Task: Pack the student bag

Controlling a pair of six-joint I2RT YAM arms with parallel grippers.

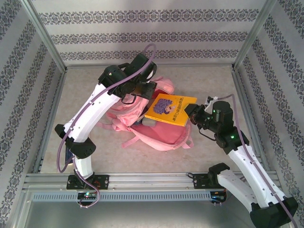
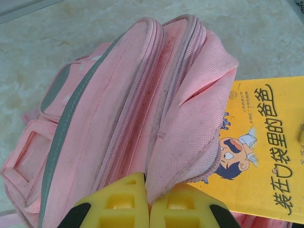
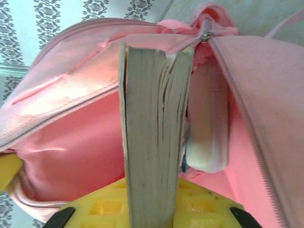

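The pink student bag [image 1: 156, 137] lies mid-table with its main compartment gaping toward the right. My left gripper [image 1: 145, 90] is shut on the bag's upper flap [image 2: 190, 128], its yellow fingertips [image 2: 123, 199] pinching the pink fabric. My right gripper [image 1: 191, 113] is shut on a thick yellow book [image 1: 170, 109] with a cartoon cover, held over the opening. In the right wrist view the book's page edge [image 3: 152, 133] stands between the yellow fingers and points into the pink lining [image 3: 76, 142]. A white case [image 3: 206, 142] sits inside the bag beside the book.
Pink straps [image 1: 130, 141] trail onto the table at the bag's near-left side. Metal frame posts [image 1: 47, 38] and patterned walls enclose the stone-look table [image 1: 85, 85]. A rail [image 1: 152, 179] runs along the near edge between the arm bases.
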